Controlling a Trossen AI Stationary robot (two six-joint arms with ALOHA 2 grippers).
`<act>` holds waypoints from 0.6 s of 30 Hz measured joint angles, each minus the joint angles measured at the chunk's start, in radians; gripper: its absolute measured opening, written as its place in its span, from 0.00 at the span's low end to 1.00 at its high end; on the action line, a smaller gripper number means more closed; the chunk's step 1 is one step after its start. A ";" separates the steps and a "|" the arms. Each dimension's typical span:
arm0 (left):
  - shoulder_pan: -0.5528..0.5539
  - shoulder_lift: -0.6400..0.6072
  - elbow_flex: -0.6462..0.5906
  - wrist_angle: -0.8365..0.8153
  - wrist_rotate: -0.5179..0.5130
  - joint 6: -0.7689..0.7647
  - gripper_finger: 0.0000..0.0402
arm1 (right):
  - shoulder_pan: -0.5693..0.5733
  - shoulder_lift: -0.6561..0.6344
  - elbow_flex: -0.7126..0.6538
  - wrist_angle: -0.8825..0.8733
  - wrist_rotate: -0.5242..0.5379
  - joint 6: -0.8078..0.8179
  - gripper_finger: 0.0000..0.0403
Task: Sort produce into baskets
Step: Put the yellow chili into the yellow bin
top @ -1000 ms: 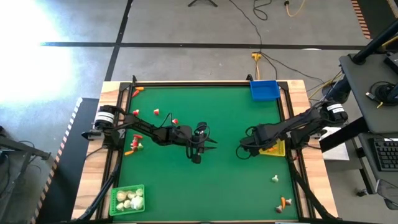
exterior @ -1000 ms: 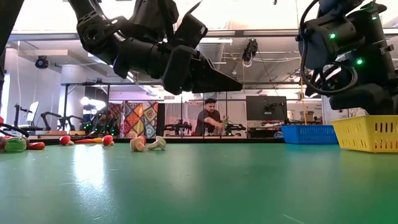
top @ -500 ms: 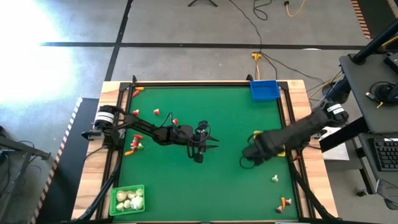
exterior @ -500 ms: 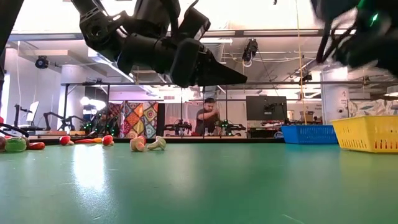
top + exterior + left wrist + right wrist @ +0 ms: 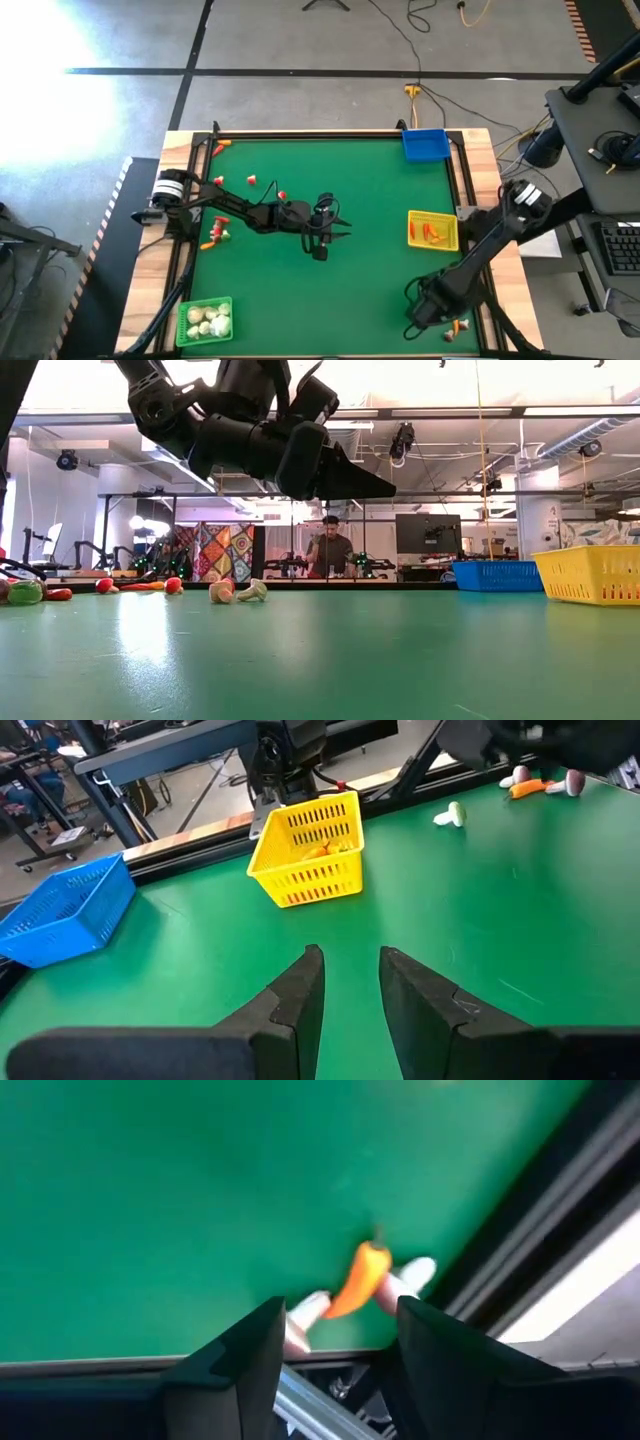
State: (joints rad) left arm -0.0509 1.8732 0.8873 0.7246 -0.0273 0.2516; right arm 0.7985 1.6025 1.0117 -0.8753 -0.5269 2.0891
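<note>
Three baskets on the green worktop (image 5: pixel 330 290) in the high view. Green basket (image 5: pixel 205 321) at lower left holds a heap of whitish bulbs (image 5: pixel 208 320). Yellow basket (image 5: pixel 433 230) at right of centre holds a few orange sticks (image 5: pixel 431 232). Blue basket (image 5: pixel 425 145) at the upper right edge: no contents made out.

Loose produce: red-and-white pieces (image 5: pixel 252 181) at upper left, an orange stick (image 5: pixel 221 146) in the top-left corner, more bits under the left arm at mid left, partly hidden. A carrot (image 5: pixel 358 1278) with pale pieces beside it lies in the lower right corner, just off the worktop rail.

Left jaws (image 5: pixel 340 228) hover mid-worktop, empty, with a narrow gap between the fingers in the left wrist view. Right jaws (image 5: pixel 424 316) at lower right, spread apart, nothing between them, carrot straight ahead in the right wrist view; the arm covers most of that corner from above.

Low view: right arm out of frame, left arm cut off at top, a person (image 5: pixel 331 549) far behind the worktop.
</note>
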 joint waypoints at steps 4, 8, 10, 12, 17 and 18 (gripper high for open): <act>0.000 0.000 0.003 0.001 0.000 0.000 0.21 | 0.007 0.045 -0.019 0.055 -0.023 -0.021 0.51; 0.000 0.000 0.018 0.000 0.000 -0.009 0.21 | 0.007 0.053 -0.020 0.053 -0.025 -0.046 0.54; 0.000 0.000 0.024 0.001 0.000 -0.023 0.21 | 0.010 0.053 -0.020 0.055 -0.028 -0.045 0.54; 0.000 0.000 0.030 -0.002 0.000 -0.030 0.21 | 0.018 0.053 -0.025 0.056 -0.045 -0.047 0.53; 0.000 0.000 0.031 -0.003 0.001 -0.033 0.21 | 0.040 0.057 -0.069 0.130 -0.106 -0.039 0.50; 0.000 0.000 0.031 -0.003 0.001 -0.033 0.21 | 0.042 0.057 -0.081 0.157 -0.105 -0.026 0.49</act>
State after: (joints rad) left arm -0.0505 1.8736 0.9180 0.7219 -0.0265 0.2184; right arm 0.8401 1.6592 0.9310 -0.7184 -0.6322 2.0629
